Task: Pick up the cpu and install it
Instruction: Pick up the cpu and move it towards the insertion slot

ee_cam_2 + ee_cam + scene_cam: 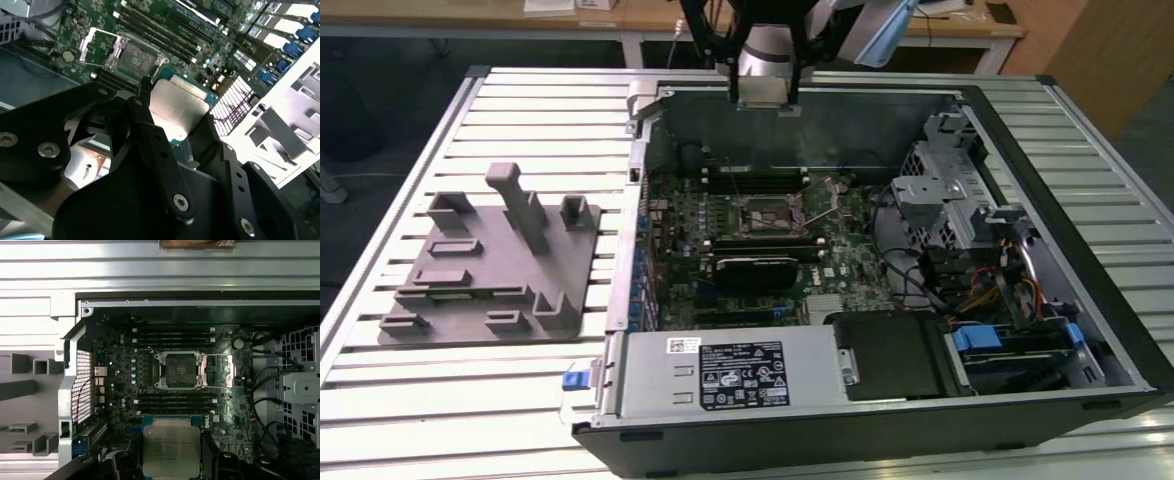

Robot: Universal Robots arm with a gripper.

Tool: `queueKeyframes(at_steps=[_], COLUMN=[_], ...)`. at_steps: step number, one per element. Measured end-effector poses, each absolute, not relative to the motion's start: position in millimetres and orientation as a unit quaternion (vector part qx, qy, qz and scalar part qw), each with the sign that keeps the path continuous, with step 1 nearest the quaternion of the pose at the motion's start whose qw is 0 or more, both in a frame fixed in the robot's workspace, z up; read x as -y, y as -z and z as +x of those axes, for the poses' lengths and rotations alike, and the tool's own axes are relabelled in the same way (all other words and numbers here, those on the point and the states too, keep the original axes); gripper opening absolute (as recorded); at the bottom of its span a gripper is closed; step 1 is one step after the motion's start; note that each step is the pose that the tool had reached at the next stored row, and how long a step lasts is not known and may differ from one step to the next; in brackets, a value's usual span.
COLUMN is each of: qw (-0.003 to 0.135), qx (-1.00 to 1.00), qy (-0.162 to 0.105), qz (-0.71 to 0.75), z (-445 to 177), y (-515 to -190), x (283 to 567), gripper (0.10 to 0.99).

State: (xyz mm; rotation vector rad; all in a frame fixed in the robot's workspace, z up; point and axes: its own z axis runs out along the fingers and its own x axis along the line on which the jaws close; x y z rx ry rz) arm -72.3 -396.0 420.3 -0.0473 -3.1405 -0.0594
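Tool: black two-fingered gripper (pixel 176 117); its fingers are clamped on opposite edges of the chip
Cpu: small flat square chip with a pale silver metal top (pixel 171 450); held in the air above the open black computer case (pixel 854 440), not yet seated
Socket: square dark socket in a metal frame (pixel 180 370); mid-board on the green motherboard (pixel 115 390), its cover plate swung open
Fixture: grey plastic block with upright posts (pixel 494 270); on the slatted table, at the exterior view's left of the case
Step, as judged: carrying the chip to the socket
Care: keep the chip flat; square its edges to the frame; bring it straight down without sliding, since the contacts likely bend; stay clear of the raised plate
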Motion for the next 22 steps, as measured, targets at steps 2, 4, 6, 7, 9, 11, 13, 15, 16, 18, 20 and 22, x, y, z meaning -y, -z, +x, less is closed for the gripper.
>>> queueKeyframes(at_steps=[2, 4, 6, 7, 9, 11, 13, 15, 16, 18, 20, 22], qw=[0.0, 0.0, 0.0, 0.0, 0.0, 0.0, 0.0, 0.0, 0.0, 0.0, 0.0, 0.0], qx=[1.0, 1.0, 1.0, 1.0, 1.0, 1.0, 1.0, 1.0, 1.0, 1.0, 1.0, 1.0], qy=[0.019, 0.019, 0.019, 0.019, 0.019, 0.019, 0.019, 0.019, 0.019, 0.019, 0.019, 0.019], qz=[-0.015, -0.015, -0.015, -0.015, -0.015, -0.015, -0.015, -0.015, -0.015, -0.015, -0.015, -0.015], z=[-72.0, -70.9, -69.2, -68.1, -66.0, -64.2, -62.3, -60.6, -59.6, -57.7, -55.9, -54.3], y=[-419.6, -417.6, -414.2, -412.4, -408.7, -405.1, -401.4, -397.9, -396.1, -392.4, -388.8, -385.2], x=[395.9, 395.9, 395.9, 395.9, 396.0, 396.0, 396.0, 396.0, 396.0, 396.0, 396.0, 395.9], gripper=[0.553, 0.553, 0.553, 0.553, 0.553, 0.553, 0.553, 0.553, 0.553, 0.553, 0.553, 0.553])
